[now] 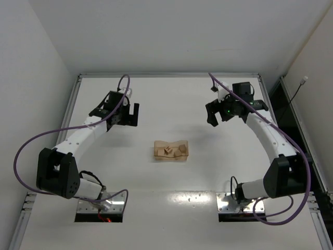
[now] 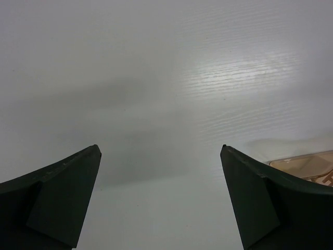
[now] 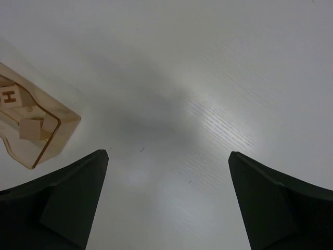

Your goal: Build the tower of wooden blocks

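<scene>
At the near edge of the white table (image 1: pixel 171 208), the left arm (image 1: pixel 57 172) and the right arm (image 1: pixel 283 174) rise from their bases, one toward the near-left corner and one toward the near-right. Farther in, about the middle of the table and between the two arms, sits a translucent tan tray (image 1: pixel 157 154). The wood blocks (image 1: pixel 168 151) lie loose inside it, at least two showing from above, side by side rather than one upon another. The right wrist camera catches one end of the tray (image 3: pixel 62 122) at its left edge, with a block marked H (image 3: pixel 9 97) and a second, tilted block (image 3: pixel 31 128) within its walls; how many more it holds cannot be told. Beyond the tray, over the far-left part of the table, the left gripper (image 1: pixel 126 117) hangs above bare surface with its jaws spread wide and holding nothing. Its own camera shows its fingers (image 2: pixel 62 192) far apart above the white top, with a corner of the tray (image 2: pixel 304 161) just past the right-hand finger. Over the far-right part, the right gripper (image 1: pixel 218 115) hangs likewise, wide and empty, its fingers (image 3: pixel 270 198) apart above bare table, clear of the tray.
</scene>
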You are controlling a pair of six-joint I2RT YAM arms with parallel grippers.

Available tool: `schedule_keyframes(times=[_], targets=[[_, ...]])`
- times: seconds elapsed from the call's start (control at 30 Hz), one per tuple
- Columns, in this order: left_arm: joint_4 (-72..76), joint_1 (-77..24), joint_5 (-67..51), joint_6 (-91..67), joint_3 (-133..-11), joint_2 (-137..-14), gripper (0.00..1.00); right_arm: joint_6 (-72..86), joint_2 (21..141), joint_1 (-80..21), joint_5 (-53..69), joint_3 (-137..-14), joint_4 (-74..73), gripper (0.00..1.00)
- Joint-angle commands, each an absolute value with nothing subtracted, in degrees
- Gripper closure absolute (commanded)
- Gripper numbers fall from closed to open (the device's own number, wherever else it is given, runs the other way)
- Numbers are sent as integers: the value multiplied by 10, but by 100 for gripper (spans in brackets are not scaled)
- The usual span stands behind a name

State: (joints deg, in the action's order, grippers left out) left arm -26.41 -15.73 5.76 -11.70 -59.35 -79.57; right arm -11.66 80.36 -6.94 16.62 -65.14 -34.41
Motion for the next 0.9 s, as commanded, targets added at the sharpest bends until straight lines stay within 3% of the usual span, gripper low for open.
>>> schedule_keyframes(times=[0.0,0.2,0.27,0.43,0.63,0.87], targets=[[-243,-151,50,-124,-593,-783,0,-128,791,-72,191,-649,-344,0],[-243,-151,45,-124,-593,-783,0,-162,796,-79,196,-660,-357,1],[-243,-151,45,-119,-593,-783,0,-178,796,-91,218,-673,-371,7],[-250,-151,51,-119,-610,-801,0,-287,781,-196,251,-692,-431,15],[-258,-151,63,-119,-634,-821,0,-383,795,-344,222,-679,-472,30],[-258,-151,76,-113,-640,-826,0,-421,825,-438,211,-662,-475,50]])
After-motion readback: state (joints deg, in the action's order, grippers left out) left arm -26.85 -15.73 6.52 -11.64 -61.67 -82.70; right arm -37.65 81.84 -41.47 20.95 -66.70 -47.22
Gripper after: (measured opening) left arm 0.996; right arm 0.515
